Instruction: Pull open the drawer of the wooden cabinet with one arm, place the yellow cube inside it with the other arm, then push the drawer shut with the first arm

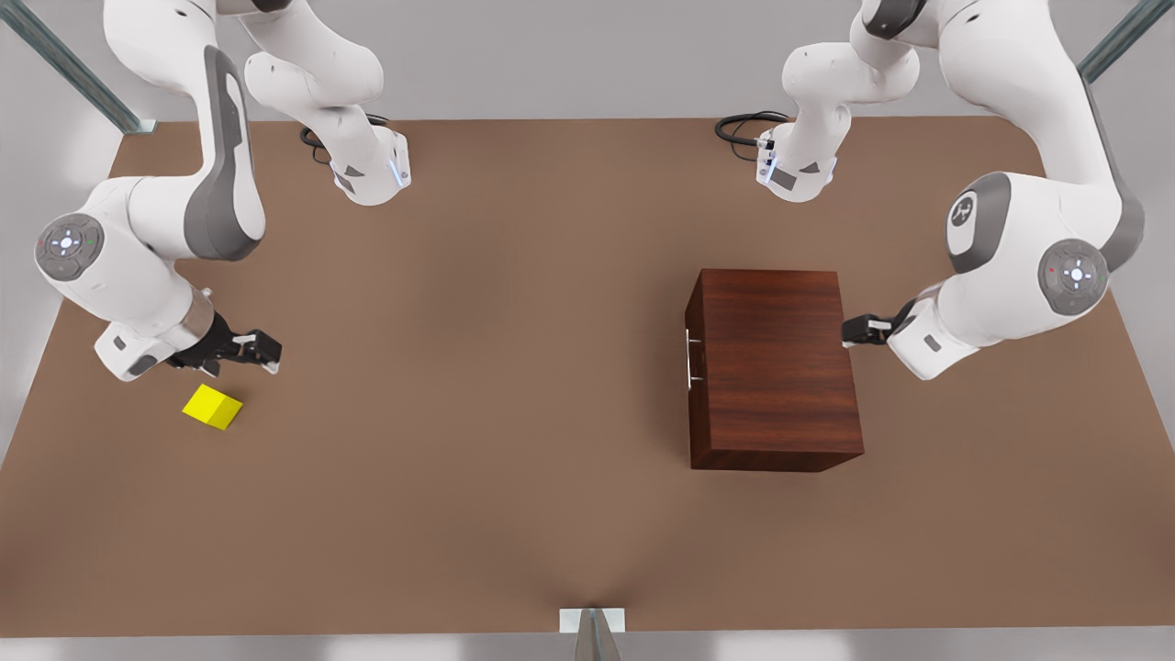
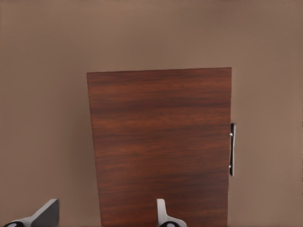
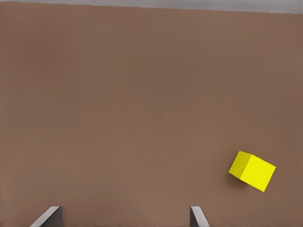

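The worktop (image 1: 514, 367) carries the wooden cabinet (image 1: 776, 367), its drawer (image 1: 690, 367) flush shut, handle (image 1: 688, 356) untouched. The left gripper (image 1: 856, 330) hangs just behind the cabinet's back edge, fingers (image 2: 163, 215) spread apart. Far from the cabinet, the right gripper (image 1: 262, 353) hovers near the yellow cube (image 1: 212, 407), fingers (image 3: 198, 216) wide, holding nothing.

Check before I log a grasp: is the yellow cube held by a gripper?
No, the yellow cube lies on the table, apart from the right gripper.
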